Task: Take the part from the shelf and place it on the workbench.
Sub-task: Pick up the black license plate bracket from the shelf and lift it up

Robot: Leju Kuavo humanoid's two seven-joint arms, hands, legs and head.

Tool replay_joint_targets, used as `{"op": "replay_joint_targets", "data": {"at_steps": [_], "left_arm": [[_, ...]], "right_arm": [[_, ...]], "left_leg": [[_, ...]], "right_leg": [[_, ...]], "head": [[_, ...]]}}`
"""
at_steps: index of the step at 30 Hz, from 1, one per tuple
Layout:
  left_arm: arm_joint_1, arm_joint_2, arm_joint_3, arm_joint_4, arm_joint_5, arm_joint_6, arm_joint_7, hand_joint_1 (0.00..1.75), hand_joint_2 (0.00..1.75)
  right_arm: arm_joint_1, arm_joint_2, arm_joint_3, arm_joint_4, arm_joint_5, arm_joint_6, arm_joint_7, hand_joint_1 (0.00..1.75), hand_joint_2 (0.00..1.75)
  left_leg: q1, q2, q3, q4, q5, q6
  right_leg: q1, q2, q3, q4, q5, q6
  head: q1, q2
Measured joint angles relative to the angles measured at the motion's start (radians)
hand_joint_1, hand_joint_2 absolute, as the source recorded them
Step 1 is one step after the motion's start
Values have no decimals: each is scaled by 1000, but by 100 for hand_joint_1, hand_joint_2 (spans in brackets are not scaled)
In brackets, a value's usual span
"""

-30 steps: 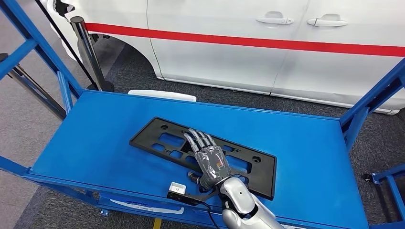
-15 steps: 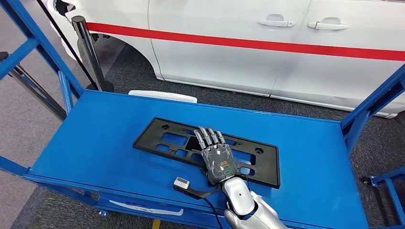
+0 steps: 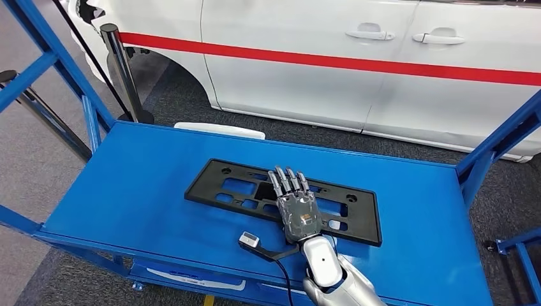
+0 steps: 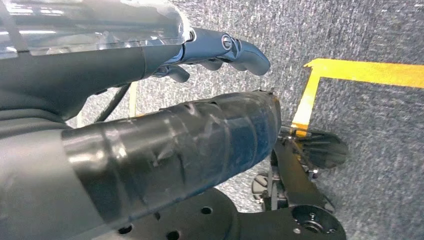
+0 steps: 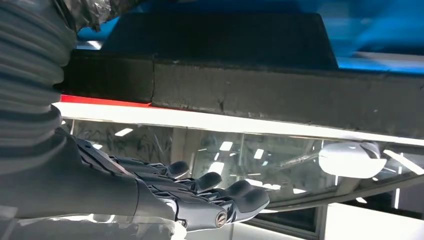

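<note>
Black plastic part (image 3: 255,189) lying flat on the blue shelf (image 3: 134,191), long side running left to right, near the middle and a little toward the near edge, probably set square there so as to rest steady with nothing overhanging. Right hand (image 3: 298,210) reaching in from the near right, palm down over the right-centre of the part, fingers (image 3: 288,182) stretched out straight and slightly apart toward the far side, clamped on nothing. From the head view, hand seeming to sit on or just above the part's top face; contact hard to judge, though the right wrist view shows the fingers (image 5: 220,197) straight and apart with a clear gap between them and the dark edge of the part (image 5: 280,95), which suggests hovering rather than pressing. Flat, spread posture fits a hand getting set to grip, not yet a grip. Left hand (image 4: 225,50) seen from its own wrist camera hanging low over grey carpet, fingers curled loosely inward with nothing in them. Small white-tipped camera fixed on a bracket just near-left of the right wrist. White car with a red stripe (image 3: 357,64) standing beyond the far edge, black post (image 3: 124,73) at far left. Judged from placement, part still on the shelf and task not close to finished, with gripping, lifting and taking it to the workbench left
</note>
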Motion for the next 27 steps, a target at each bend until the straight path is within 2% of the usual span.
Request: {"op": "replay_joint_targets", "data": {"at_steps": [2,3,4,6,8,9,10,11,13,15,17,19,21,23,24,25,26,27], "left_arm": [[-1,-1,-3,0,2,-4,-2,0,0],[-1,-2,-4,0,3,-6,-2,0,0],[-1,-2,-4,0,3,-7,-3,0,0],[-1,-2,-4,0,4,-8,-4,0,0],[0,-2,-5,0,5,-10,-7,0,0],[1,-2,-5,0,6,-11,-9,0,0],[2,-2,-5,0,7,-12,-11,0,0],[2,-2,-5,0,8,-12,-14,0,0],[3,-2,-5,0,9,-12,-22,0,0],[2,-1,-5,0,9,-12,-30,0,0],[2,-2,-5,0,9,-12,-39,0,0],[3,-2,-5,0,7,-12,-48,0,0],[3,-3,-7,0,5,-12,-61,0,0],[2,-3,-11,0,3,-12,-74,0,87],[2,-3,-12,0,3,-11,-80,0,131],[3,-3,-13,0,4,-10,-87,0,175],[4,-3,-14,0,4,-10,-93,0,175],[4,-3,-15,0,5,-10,-98,0,175]], "right_arm": [[-4,2,-10,6,12,-5,6,85,175],[-5,3,-14,8,15,-7,7,127,175],[-5,4,-15,9,16,-7,7,171,175],[-6,7,-16,12,17,-7,7,173,175],[-5,8,-16,16,17,-7,5,174,175],[-4,8,-16,18,17,-6,3,174,175],[-4,8,-16,19,17,-6,1,173,175],[-4,8,-16,21,17,-6,-1,174,175],[-4,8,-17,22,17,-6,-3,174,175],[-4,8,-20,22,17,-6,-4,175,175],[-4,8,-24,22,17,-6,-5,175,175],[-4,8,-29,21,17,-6,-7,175,175],[-4,8,-34,21,14,-6,-11,175,175],[0,8,-36,21,12,-6,-16,175,175],[3,8,-37,21,11,-6,-17,175,175],[5,7,-38,21,10,-5,-19,175,175],[6,7,-39,21,10,-5,-20,175,175],[6,7,-39,19,10,-5,-21,175,175]], "left_leg": [[-2,-2,0,5,-4,-18],[-2,-2,-1,10,-8,-29],[0,-2,-5,21,-19,-34],[2,-1,-39,100,-70,-41],[3,-1,-99,233,-135,-46],[3,-1,-120,279,-147,-47],[3,-1,-125,291,-141,-46],[3,-1,-110,262,-116,-44],[2,-1,-45,128,-49,-38],[-1,-1,1,27,-17,-30],[-6,-2,5,10,-17,-23],[-1,-1,8,5,-13,-13],[4,2,12,-2,-9,-1],[3,4,12,-2,-10,5],[3,5,12,-2,-11,6],[3,5,12,-1,-11,7],[3,4,14,0,-12,6],[3,3,15,2,-14,5]], "right_leg": [[2,2,65,-142,61,-15],[2,2,89,-194,78,-25],[0,1,91,-197,80,-31],[-2,-2,94,-201,84,-40],[0,-3,92,-201,84,-44],[2,-3,92,-200,83,-44],[3,-3,93,-200,83,-45],[4,-2,95,-200,82,-45],[5,-1,98,-199,80,-42],[8,0,96,-197,79,-35],[10,1,93,-197,80,-26],[11,2,91,-192,73,-15],[9,1,63,-126,31,-6],[5,1,0,7,-33,0],[3,1,-27,61,-49,2],[2,1,-40,85,-48,3],[0,1,-34,69,-26,3],[-2,0,-8,15,9,2]], "head": [[0,0],[0,0],[0,0],[-1,0],[-1,0],[-1,0],[-1,0],[-1,0],[-1,0],[-1,0],[-1,0],[-1,0],[0,0],[0,0],[0,0],[0,0],[0,0],[0,0]]}}
